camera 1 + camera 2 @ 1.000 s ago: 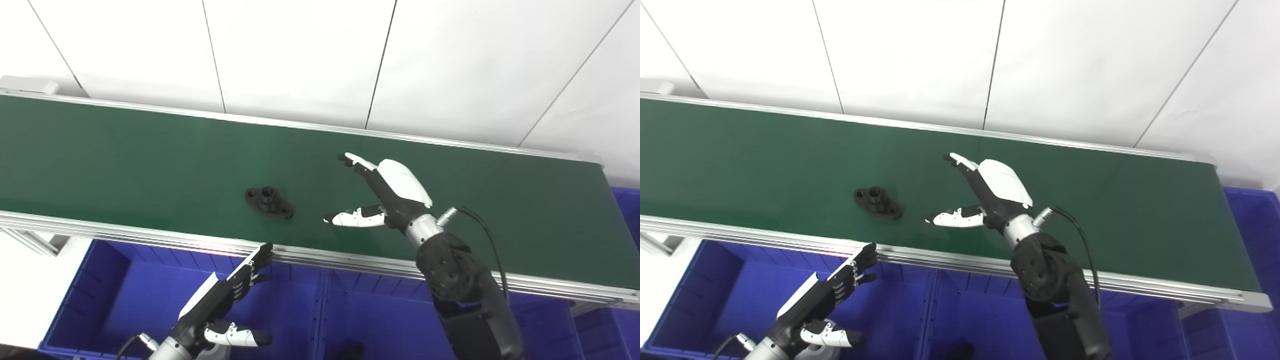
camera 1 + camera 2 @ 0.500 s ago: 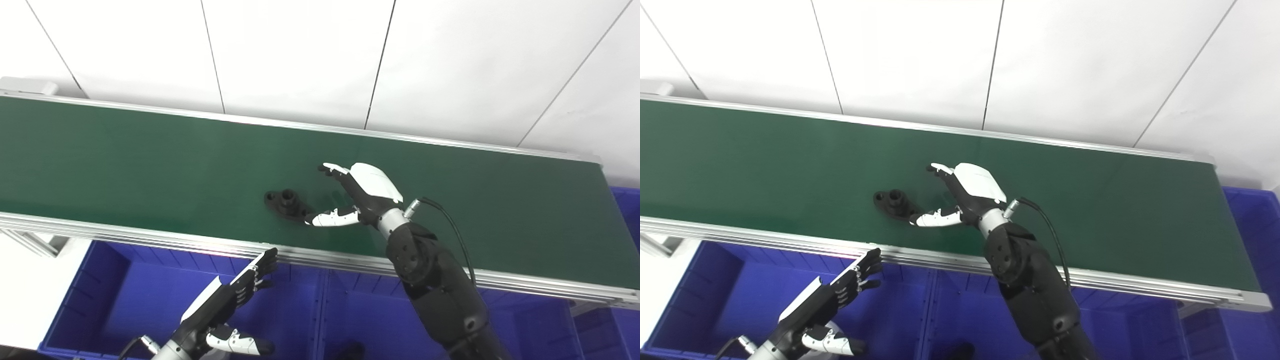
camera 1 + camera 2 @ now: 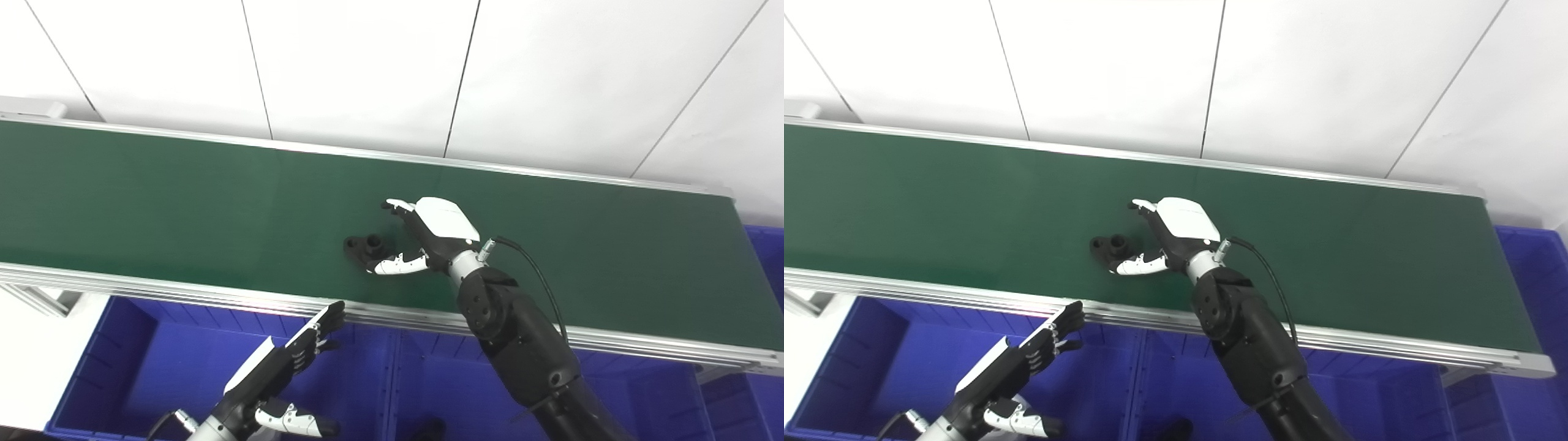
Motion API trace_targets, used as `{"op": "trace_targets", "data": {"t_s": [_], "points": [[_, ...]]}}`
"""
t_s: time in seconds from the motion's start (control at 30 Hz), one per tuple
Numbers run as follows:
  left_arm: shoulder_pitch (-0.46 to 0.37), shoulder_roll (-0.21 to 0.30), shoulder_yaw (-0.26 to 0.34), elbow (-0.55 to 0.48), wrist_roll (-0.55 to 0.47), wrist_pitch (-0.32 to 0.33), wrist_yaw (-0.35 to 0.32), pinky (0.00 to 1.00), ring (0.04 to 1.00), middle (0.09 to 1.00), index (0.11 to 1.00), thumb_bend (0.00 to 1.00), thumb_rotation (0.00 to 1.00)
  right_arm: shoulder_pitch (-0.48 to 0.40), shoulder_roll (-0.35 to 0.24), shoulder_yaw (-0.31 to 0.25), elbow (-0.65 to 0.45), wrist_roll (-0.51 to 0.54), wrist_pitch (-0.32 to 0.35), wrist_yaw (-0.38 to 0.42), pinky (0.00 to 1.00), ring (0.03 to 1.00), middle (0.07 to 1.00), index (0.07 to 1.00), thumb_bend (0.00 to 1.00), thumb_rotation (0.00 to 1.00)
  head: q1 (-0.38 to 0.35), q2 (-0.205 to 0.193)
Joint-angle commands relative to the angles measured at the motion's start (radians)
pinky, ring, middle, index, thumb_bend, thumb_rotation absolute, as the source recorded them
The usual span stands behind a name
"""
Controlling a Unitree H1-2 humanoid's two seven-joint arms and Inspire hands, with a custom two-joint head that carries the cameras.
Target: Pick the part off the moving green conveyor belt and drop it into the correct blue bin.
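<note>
On the dark green conveyor belt point(image 3: 184, 196), toward its near edge, a small black flanged part with a raised hub point(image 3: 365, 247) is lying flat. The white-and-black right hand point(image 3: 422, 236) is reaching over the belt with its fingers spread around the part: the thumb is sitting just beside the near side of the part, the other fingers point(image 3: 397, 206) are arching beyond it, and no closure on the part is visible, so the grasp is not yet made. The left hand point(image 3: 288, 361) is hovering below the belt's aluminium frame, above a blue plastic bin point(image 3: 135, 343), with its fingers extended, apart and holding nothing.

Judged risks: because the belt is moving, the part is likely drifting relative to the hand, so a late closure could be pinching only the flange edge or missing altogether. A thumb meeting the low flange from the side could be pushing the part along the belt rather than lifting it. An off-centre hold on the hub could be letting the part rotate and slip before it reaches a bin.
</note>
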Motion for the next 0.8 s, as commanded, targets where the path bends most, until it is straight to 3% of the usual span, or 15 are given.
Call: {"op": "trace_targets", "data": {"t_s": [0.0, 0.13, 0.17, 0.2, 0.3, 0.47, 0.77], "points": [[0.007, -0.001, -0.004, -0.036, -0.001, -0.017, 0.005, 0.9, 0.985, 1.0, 1.0, 0.74, 0.38, -0.021, 0.017, 0.018, -0.001, -0.011, -0.04, -0.009, 0.72, 0.802, 0.849, 0.88, 0.73, 0.39, 0.001, 0.0], [0.008, -0.003, -0.005, -0.049, 0.0, -0.008, 0.006, 0.92, 0.987, 1.0, 1.0, 0.73, 0.37, -0.002, 0.01, 0.009, 0.014, 0.014, -0.071, -0.048, 0.62, 0.694, 0.74, 0.827, 0.66, 0.06, 0.001, 0.003], [0.008, -0.003, -0.005, -0.052, 0.001, -0.006, 0.006, 0.91, 0.987, 1.0, 1.0, 0.72, 0.36, 0.004, 0.006, 0.004, 0.014, 0.022, -0.078, -0.053, 0.56, 0.634, 0.594, 0.801, 0.6, 0.02, 0.0, 0.005], [0.008, -0.003, -0.005, -0.054, 0.001, -0.006, 0.006, 0.92, 0.989, 1.0, 1.0, 0.72, 0.36, 0.008, 0.001, 0.0, 0.015, 0.03, -0.088, -0.059, 0.48, 0.532, 0.538, 0.754, 0.56, 0.01, 0.0, 0.005], [0.01, -0.003, -0.005, -0.062, 0.004, -0.002, 0.006, 0.92, 0.989, 1.0, 1.0, 0.72, 0.36, 0.014, -0.013, -0.004, 0.012, 0.043, -0.095, -0.048, 0.44, 0.45, 0.537, 0.685, 0.53, 0.0, -0.003, 0.009], [0.015, -0.003, -0.003, -0.079, 0.007, 0.012, 0.009, 0.91, 0.988, 1.0, 1.0, 0.72, 0.35, 0.009, -0.038, 0.012, 0.01, 0.028, -0.098, -0.039, 0.43, 0.441, 0.534, 0.492, 0.51, 0.0, -0.006, 0.014], [0.012, 0.0, -0.003, -0.079, 0.004, 0.008, 0.007, 0.89, 0.99, 1.0, 1.0, 0.7, 0.34, -0.006, -0.063, 0.013, -0.054, -0.009, -0.075, -0.024, 0.35, 0.418, 0.5, 0.501, 0.52, 0.0, -0.012, 0.015]]}}
